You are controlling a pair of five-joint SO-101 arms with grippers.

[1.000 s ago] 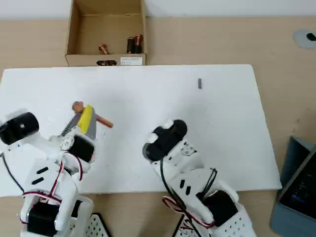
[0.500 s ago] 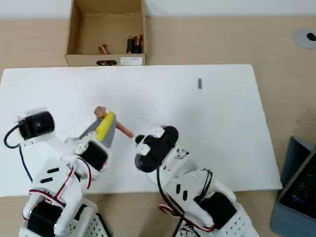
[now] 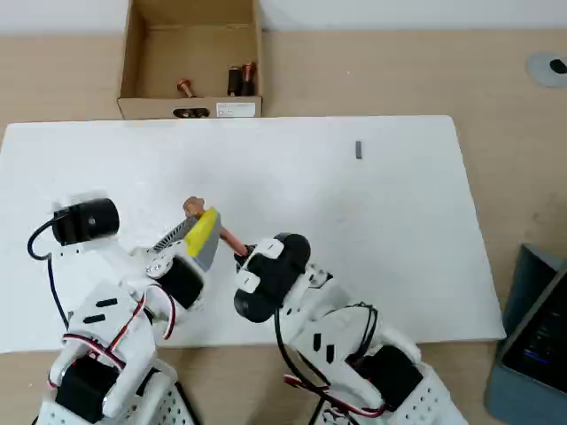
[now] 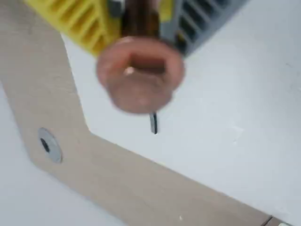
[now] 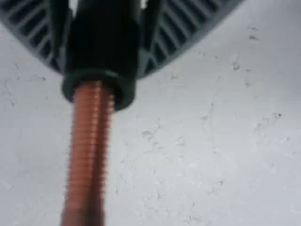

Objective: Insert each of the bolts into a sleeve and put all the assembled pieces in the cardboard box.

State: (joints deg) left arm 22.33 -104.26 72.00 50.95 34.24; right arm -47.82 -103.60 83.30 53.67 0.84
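Surface: white board [image 3: 399,266] on a wooden table [image 3: 372,71], the cardboard box [image 3: 129,53] standing past its far edge.
Left gripper [image 3: 197,228]: well apart from the cardboard box on the arms' side, pinching the copper bolt [image 4: 140,75] just behind its head.
Right gripper [image 5: 104,33]: just beyond that, farther from the box, clamped around a black sleeve [image 5: 101,56].
Bolt and sleeve: the threaded tip sits in the sleeve's mouth, above the board.
Box contents: assembled pieces [image 3: 241,80] inside.
Stray: small dark piece [image 3: 358,150] on the board, nearer the box than either pincer.
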